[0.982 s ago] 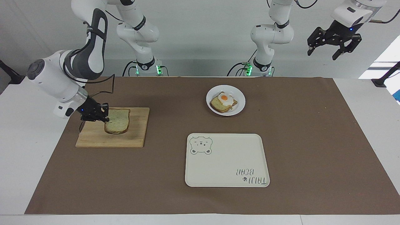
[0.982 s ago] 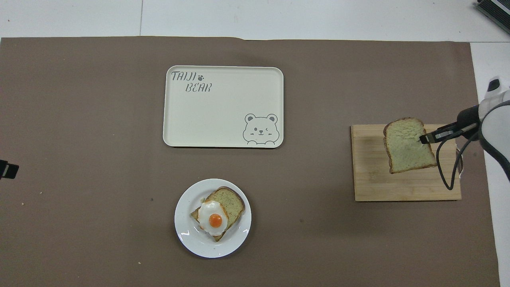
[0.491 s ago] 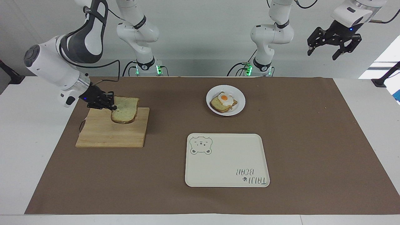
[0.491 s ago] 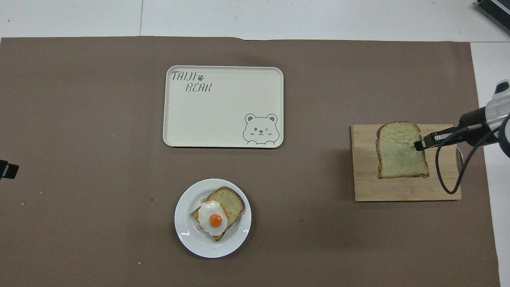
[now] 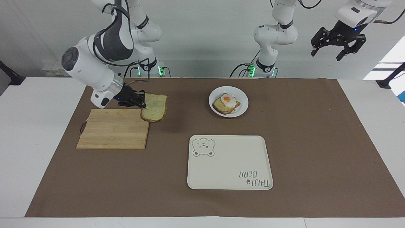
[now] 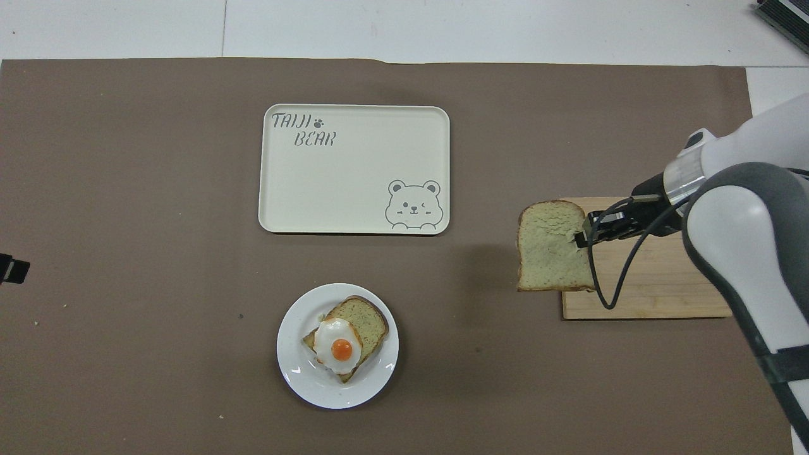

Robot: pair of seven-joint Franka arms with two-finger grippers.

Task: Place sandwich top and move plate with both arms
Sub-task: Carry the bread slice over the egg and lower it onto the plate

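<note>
Since a second earlier, we had carried the sandwich top (image 5: 154, 107) off the cutting board (image 5: 114, 129) toward the plate (image 5: 242, 109). Our right gripper (image 5: 141, 103) pinched the slice by one edge, over the board's corner. From there the plate lay toward the left arm's end, with bare mat between and nothing in the way. The tray (image 5: 229, 162) sat clear of that line. Our left gripper (image 5: 338, 47) waited high, jaws spread wide.
</note>
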